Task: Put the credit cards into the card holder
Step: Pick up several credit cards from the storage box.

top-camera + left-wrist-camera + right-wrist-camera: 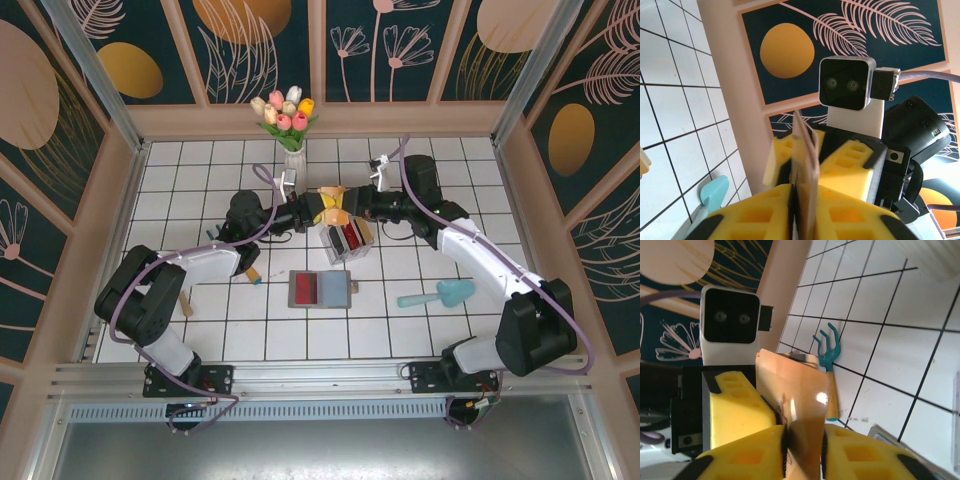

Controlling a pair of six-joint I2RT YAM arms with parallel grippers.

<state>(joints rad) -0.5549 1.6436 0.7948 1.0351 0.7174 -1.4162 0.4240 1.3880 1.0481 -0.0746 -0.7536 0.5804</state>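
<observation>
— Starting from the left, what has that arm got?

— The left pincer (320, 208) is up off the tabletop (180, 190), its yellow pads closed narrow on a tan card (800, 395), seen edge-on from its own wrist.

— And the card holder?

— Nearer us, lying flat on the tiles: the card holder (320, 290) sits well below the raised card and apart from it. It looks opened out, though I can't make out the slots from here.

— Further right?

— A clear rack (333, 248) stands just beyond the holder, with the red and black cards (350, 238) upright in it. Above it the right pincer (348, 204) meets the left head-on and pinches the same tan card by its other end. So both have it at once.

— How will it handle?

— Light, thin and stiff, I'd say, with a glossy face that could slip between foam pads. I'd hold it by one short end, flat across both faces. That leaves most of the length free to slide into a slot. Two grips pulling against each other could bend it.
</observation>
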